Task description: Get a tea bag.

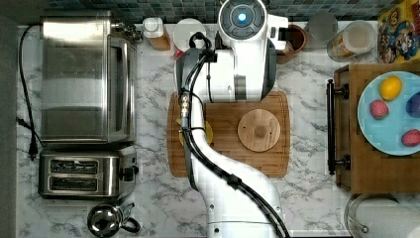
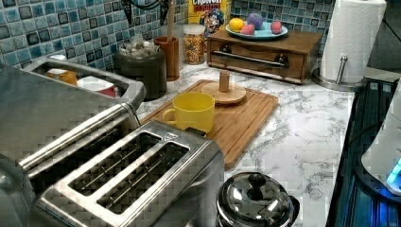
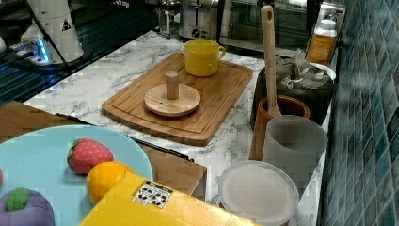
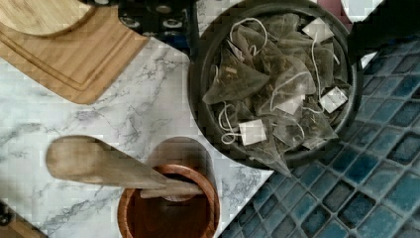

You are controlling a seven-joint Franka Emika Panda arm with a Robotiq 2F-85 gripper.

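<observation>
Many tea bags fill a dark bowl beside a brown cup with its wooden spoon; gripper fingers are fully open

Yellow mug on cutting board (wooden lid alongside).

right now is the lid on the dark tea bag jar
No, the wrist view shows the dark jar open, with loose tea bags exposed inside, while the wooden lid sits on the cutting board.

Tea bags lie in a jar beside a utensil holder.
</observation>
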